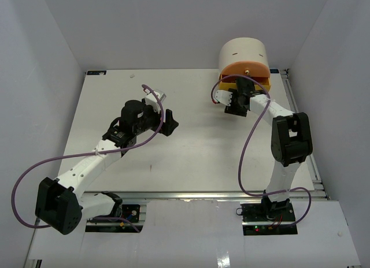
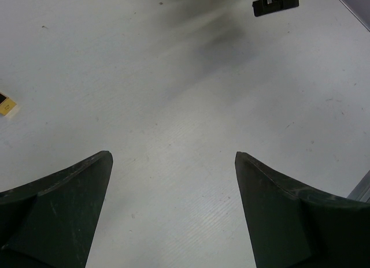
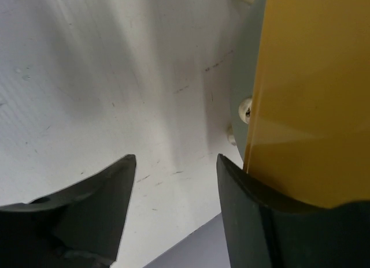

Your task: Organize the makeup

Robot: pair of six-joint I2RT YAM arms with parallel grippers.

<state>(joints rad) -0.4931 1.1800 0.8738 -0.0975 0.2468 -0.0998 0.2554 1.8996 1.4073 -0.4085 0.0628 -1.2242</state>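
None of the makeup shows in any view. My right gripper (image 1: 236, 106) (image 3: 176, 158) is open in front of the round cream drawer unit (image 1: 243, 48). Only bare table shows between its fingers. Its right finger (image 3: 254, 222) lies against the edge of the pulled-out yellow drawer (image 1: 226, 82) (image 3: 312, 95). An orange drawer (image 1: 245, 67) sits just above the yellow one. My left gripper (image 1: 167, 125) (image 2: 173, 158) hovers wide open over the bare white table (image 2: 173, 77), left of centre, with nothing in it.
A small yellow-and-black scrap (image 2: 4, 104) lies at the left edge of the left wrist view; I cannot tell what it is. White walls close in the table on three sides. A metal rail (image 1: 202, 194) runs along the near edge.
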